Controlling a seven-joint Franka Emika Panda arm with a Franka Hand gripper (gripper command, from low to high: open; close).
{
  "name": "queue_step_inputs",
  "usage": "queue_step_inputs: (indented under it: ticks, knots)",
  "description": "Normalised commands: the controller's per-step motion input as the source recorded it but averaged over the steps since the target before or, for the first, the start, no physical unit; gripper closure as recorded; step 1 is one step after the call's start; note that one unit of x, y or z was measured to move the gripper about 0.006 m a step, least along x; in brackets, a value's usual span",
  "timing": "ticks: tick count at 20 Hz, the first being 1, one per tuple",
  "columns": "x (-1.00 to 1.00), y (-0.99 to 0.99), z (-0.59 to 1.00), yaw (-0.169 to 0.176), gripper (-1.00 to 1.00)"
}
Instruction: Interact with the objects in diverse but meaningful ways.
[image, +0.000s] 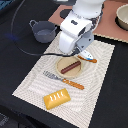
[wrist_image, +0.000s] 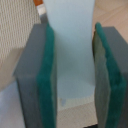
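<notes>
Green-padded fingers (wrist_image: 47, 85) of the end effector (wrist_image: 72, 75) stand narrowly parted, clamping a pale silvery flat piece (wrist_image: 72, 55); its upper end is cut off. Nearest lies one yellow scored bread loaf (image: 56, 98) on the striped mat (image: 30, 82), then one fork (image: 62, 80), one brown sausage (image: 70, 67), one grey pot (image: 43, 31).

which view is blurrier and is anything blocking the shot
Exterior view: soft and low in detail but readable, the sausage and bread loaf clear, the gripper visible below the arm. Wrist view: much blurrier, too close, filled by the green fingers with a pale flat piece between them.
</notes>
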Motion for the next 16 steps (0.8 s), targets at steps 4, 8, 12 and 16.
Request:
queue_step_inputs:
  ticks: [4,8,12,16]
  knots:
    - [-0.60,-0.15,-0.05,0.155,1.00]
    - [-0.60,-0.19,-0.07,0.143,1.00]
    - [-0.59,-0.27,-0.08,0.107,1.00]
    - [-0.66,-0.38,-0.16,0.059,1.00]
